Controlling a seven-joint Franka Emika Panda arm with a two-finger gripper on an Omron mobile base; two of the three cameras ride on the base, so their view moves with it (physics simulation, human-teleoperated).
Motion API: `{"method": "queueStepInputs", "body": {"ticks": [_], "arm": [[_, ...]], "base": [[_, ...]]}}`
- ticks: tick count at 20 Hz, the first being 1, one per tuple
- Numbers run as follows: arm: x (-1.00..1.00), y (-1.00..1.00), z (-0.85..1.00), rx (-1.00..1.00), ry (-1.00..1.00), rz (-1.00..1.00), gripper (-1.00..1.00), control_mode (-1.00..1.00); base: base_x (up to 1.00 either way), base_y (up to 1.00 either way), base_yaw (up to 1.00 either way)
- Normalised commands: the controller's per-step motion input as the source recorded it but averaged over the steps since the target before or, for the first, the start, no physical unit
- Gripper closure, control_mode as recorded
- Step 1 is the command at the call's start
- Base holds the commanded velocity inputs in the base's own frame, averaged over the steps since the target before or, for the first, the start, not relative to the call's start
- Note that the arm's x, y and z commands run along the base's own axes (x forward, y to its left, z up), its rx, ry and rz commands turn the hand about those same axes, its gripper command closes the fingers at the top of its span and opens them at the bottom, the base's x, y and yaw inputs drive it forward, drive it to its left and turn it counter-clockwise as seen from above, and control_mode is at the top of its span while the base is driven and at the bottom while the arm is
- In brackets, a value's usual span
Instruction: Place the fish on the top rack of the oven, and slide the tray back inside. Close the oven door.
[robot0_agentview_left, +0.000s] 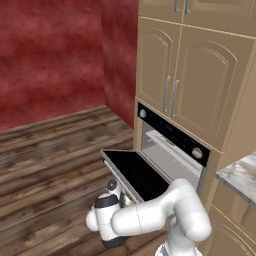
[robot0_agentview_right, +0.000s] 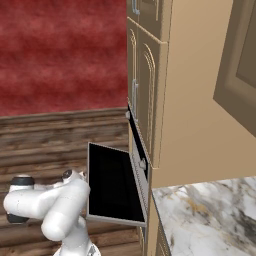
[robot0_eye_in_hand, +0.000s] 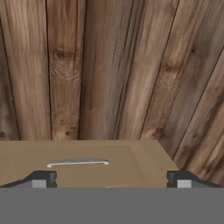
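Low beside the open door, the gripper (robot0_eye_in_hand: 112, 178) points down at the wooden floor (robot0_eye_in_hand: 109, 65), its two tips far apart at the bottom corners of the hand view, so the jaws stand wide with nothing between them. Below it a tan drawer front (robot0_eye_in_hand: 87, 159) with a silver pull (robot0_eye_in_hand: 78, 163) fills the near edge.

The oven (robot0_agentview_left: 172, 147) sits in tan cabinetry, and its door (robot0_agentview_left: 137, 172) hangs folded down flat, black glass up. The arm (robot0_agentview_left: 150, 215) is bent under the door's outer edge, which looks like a position for pushing the panel up from below. Inside the pale cavity a rack (robot0_agentview_left: 167, 145) seems to lie back in place, though the view is too coarse to be sure, and I cannot make out the fish on it.

Judging by this, loading is likely done and closing the door remains. A marble counter (robot0_agentview_right: 205, 210) lies to the right.
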Motion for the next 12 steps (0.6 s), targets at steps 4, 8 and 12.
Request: {"method": "queueStepInputs", "body": {"ticks": [4,8,12], "arm": [[0.01,0.0,-1.0,-0.22,-0.18,-0.06,-1.0,-1.0],[0.0,-0.27,-1.0,-0.3,-0.34,-0.18,-1.0,-1.0],[0.0,-0.83,-0.94,-0.43,-0.37,-0.28,-1.0,-1.0]], "base": [[0.0,0.0,0.0],[0.0,0.0,0.0],[0.0,0.0,0.0]]}}
